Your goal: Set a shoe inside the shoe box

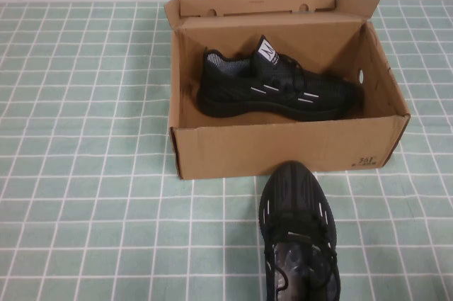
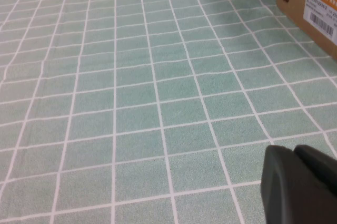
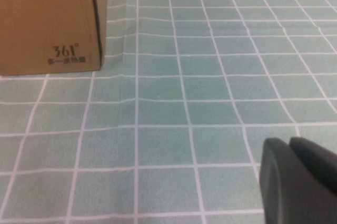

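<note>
The brown shoe box (image 1: 283,151) stands open at the middle of the table, its flap lid folded back. One black shoe (image 1: 279,87) with white dashes lies on its side inside, toe to the right. A second identical shoe (image 1: 297,237) rests on the cloth just in front of the box, toe pointing at its front wall. Neither arm appears in the high view. My left gripper (image 2: 295,151) is shut and hangs over bare cloth, with a box corner (image 2: 310,13) far off. My right gripper (image 3: 288,143) is shut too, empty, with the box's printed corner (image 3: 47,18) ahead of it.
A green tablecloth (image 1: 85,173) with a white grid covers the whole table. Open cloth lies to the left and right of the box. A pale wall runs along the table's far edge.
</note>
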Robot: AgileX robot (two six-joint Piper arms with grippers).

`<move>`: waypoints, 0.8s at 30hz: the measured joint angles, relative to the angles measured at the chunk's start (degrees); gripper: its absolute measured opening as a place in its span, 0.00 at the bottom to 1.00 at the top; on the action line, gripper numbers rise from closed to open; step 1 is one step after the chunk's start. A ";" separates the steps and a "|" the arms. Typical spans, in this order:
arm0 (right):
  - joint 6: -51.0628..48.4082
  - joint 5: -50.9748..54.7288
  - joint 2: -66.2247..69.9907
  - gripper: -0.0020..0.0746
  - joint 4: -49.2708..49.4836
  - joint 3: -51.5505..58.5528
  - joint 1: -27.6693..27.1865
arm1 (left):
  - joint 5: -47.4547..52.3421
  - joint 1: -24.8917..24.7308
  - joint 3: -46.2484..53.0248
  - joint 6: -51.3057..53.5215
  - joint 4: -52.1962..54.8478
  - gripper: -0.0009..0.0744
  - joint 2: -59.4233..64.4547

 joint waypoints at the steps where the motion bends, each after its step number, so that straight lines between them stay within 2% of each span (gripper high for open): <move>1: 0.00 0.00 0.00 0.02 0.00 0.00 0.00 | 0.00 0.00 0.00 0.00 0.00 0.01 0.00; 24: 0.00 -7.28 0.00 0.02 0.00 0.00 0.00 | -0.13 0.00 0.00 -0.09 0.00 0.01 0.00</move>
